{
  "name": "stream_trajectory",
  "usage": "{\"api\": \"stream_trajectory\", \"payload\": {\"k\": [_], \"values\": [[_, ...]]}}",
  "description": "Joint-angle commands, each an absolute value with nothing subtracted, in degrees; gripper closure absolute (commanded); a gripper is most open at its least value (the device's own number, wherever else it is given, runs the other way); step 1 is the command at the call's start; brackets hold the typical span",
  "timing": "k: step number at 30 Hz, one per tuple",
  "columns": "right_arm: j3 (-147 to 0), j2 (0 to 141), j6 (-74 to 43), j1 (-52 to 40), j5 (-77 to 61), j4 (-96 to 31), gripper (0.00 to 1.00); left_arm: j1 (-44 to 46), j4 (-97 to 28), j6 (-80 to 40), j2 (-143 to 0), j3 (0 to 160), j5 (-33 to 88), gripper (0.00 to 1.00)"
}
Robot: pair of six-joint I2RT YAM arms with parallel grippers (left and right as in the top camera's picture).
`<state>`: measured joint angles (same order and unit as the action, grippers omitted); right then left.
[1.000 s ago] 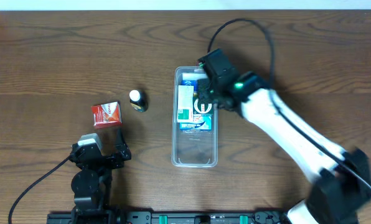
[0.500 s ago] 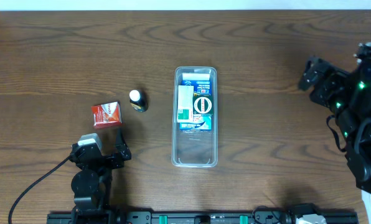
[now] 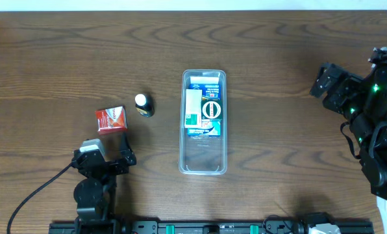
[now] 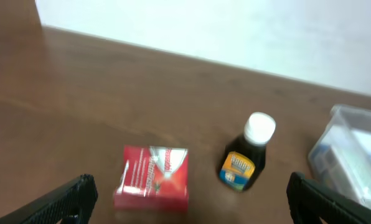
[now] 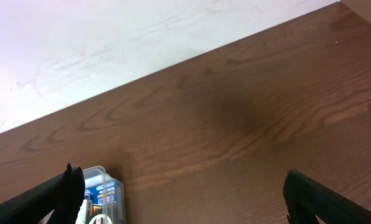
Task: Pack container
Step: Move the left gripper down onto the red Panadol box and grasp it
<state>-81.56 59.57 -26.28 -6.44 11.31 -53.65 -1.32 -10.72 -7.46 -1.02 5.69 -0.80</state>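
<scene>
Overhead only, whole container (image 3: pixel 204 161), half filled

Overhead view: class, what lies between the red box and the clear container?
A small dark bottle with a white cap, as the overhead view shows.

The overhead camera looks straight down on the wooden table (image 3: pixel 297 39) from well above, with the container (image 3: pixel 204 173) at the middle of its frame. The left wrist camera sits low and close to the tabletop, facing across it toward the white wall (image 4: pixel 235 31). It shares with the overhead view the red box (image 4: pixel 153 177), the small white-capped bottle (image 4: pixel 244 163) and, at its right edge, a corner of the container. The right wrist camera is higher up and looks obliquely down across bare wood toward the same wall. It shares only one end of the container, at its lower left.
</scene>
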Motion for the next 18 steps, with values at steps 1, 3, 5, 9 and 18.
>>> {"api": "stream_trajectory", "payload": {"k": [1,3,5,9,18], "values": [[-81.5,59.6,-25.8,-6.0,11.6,-53.8,0.01,-1.2,-10.3,-7.8,-1.9,9.8,-0.8,0.02],[-81.5,59.6,-25.8,-6.0,11.6,-53.8,0.01,-1.5,-12.6,-7.8,-5.2,14.5,-1.3,0.02],[-81.5,59.6,-25.8,-6.0,11.6,-53.8,0.01,-2.0,-16.2,-7.8,-10.3,19.9,-2.6,0.02],[-81.5,59.6,-25.8,-6.0,11.6,-53.8,0.01,-3.7,-23.8,-7.6,-26.2,33.7,-4.1,0.02],[-81.5,59.6,-25.8,-6.0,11.6,-53.8,0.01,-8.2,-34.7,-7.5,-61.2,57.1,-3.6,0.02]]}}
